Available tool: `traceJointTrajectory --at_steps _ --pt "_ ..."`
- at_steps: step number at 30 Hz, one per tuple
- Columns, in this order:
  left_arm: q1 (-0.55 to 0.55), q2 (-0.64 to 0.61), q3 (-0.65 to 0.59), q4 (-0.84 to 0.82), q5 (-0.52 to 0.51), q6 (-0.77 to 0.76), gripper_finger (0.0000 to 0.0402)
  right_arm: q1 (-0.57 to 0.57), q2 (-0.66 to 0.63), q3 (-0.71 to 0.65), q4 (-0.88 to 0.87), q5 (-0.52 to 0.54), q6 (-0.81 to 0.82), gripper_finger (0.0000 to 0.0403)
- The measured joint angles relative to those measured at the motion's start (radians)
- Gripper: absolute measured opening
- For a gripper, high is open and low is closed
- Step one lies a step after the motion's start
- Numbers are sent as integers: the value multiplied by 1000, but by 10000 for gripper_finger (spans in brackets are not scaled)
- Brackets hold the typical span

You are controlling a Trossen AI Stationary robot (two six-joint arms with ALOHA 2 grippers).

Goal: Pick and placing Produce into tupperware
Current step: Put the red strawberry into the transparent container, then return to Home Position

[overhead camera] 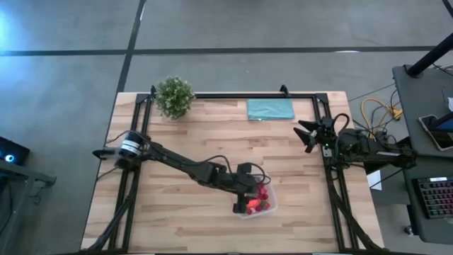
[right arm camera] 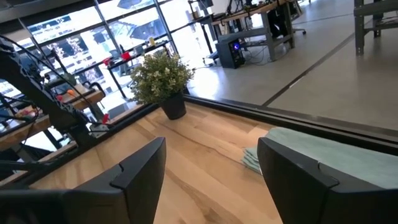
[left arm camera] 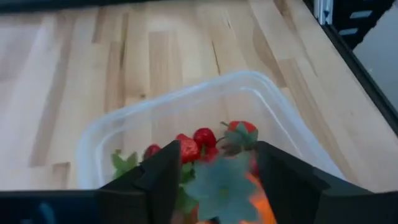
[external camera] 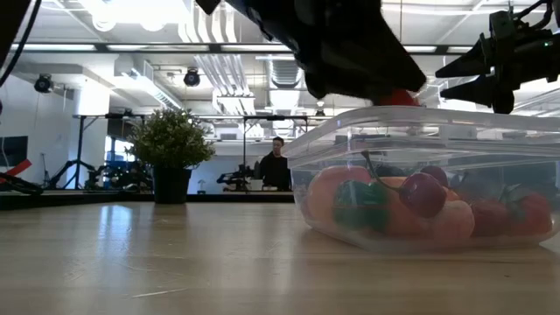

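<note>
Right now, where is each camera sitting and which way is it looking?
High view: above, looking straight down; both arms, left gripper over the tupperware.
Low view: at tabletop height, looking across at the tupperware and plant; arms come in from above.
Left wrist view: looks down into the tupperware at the produce; own fingers.
Right wrist view: faces the plant and teal cloth; own fingers.
Shared: high and right wrist views both show the plant.

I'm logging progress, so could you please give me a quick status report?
Left tool over tupperware, shut on produce piece. Right tool open, waiting at table's right edge. Tub holds produce. Nothing in the way.
</note>
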State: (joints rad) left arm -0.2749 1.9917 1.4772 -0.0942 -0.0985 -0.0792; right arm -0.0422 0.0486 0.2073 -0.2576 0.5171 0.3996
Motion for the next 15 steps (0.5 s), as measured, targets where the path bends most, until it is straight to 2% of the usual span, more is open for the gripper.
traceJointTrajectory --at_steps 8,11,15 --pt "0 12 30 -14 -41 -45 272 0 0 0 0 0 0 244" --pt "-1 -43 26 -67 -56 -52 281 0 0 0 0 0 0 246" --pt "-11 -160 23 -210 -65 -188 282 0 0 0 0 0 0 246"
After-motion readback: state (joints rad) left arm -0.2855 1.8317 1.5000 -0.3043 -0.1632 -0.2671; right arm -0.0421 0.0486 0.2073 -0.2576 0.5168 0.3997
